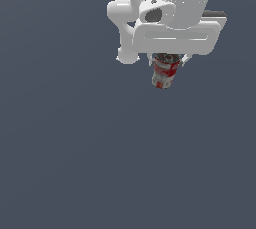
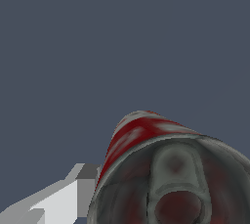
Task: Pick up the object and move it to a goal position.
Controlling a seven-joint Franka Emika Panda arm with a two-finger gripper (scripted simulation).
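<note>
In the exterior view, locate the white gripper (image 1: 168, 63) near the top of the frame, toward the exterior view's right. The can (image 1: 164, 74) hangs beneath it, its upper part hidden between the jaws and its red-and-white label protruding below. The jaws are spread wide around the can, gripping it on both sides. In the wrist view, note the can (image 2: 146, 137) directly under the camera, its dark grey round top facing the lens, with one pale finger (image 2: 73, 193) just beside it. Uniform grey ground lies behind.
</note>
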